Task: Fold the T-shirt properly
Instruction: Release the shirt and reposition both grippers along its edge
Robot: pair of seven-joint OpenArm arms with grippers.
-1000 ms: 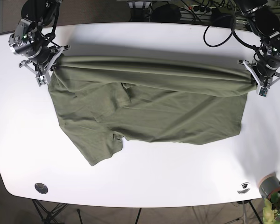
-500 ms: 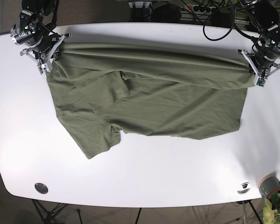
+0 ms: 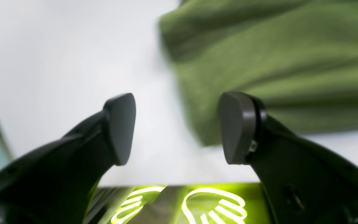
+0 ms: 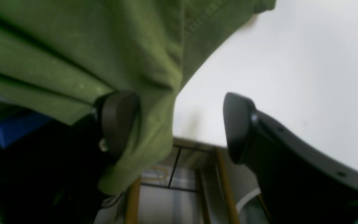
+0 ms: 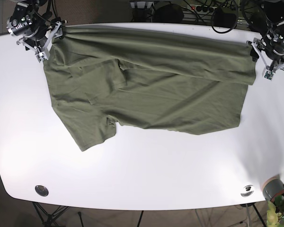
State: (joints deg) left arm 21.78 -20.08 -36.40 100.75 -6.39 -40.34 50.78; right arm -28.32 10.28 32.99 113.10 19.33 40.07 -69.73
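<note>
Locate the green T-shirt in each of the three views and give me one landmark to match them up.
Base: the T-shirt is spread across the far half of the white table, its far edge stretched between both arms.
Left wrist: upper right, blurred, beyond the open left claw.
Right wrist: upper left, draped over one pad of the open right claw.
Shared landmark: the white table beside the shirt's edge.

Olive T-shirt (image 5: 151, 90) spread across white table (image 5: 146, 175), upper edge stretched between both grippers near the far table edge. Right gripper (image 5: 40, 40) at upper left of the frame, at the shirt's corner. Left gripper (image 5: 262, 59) at upper right, beside the opposite corner. Sleeve (image 5: 92, 132) pointing toward lower left.
</note>
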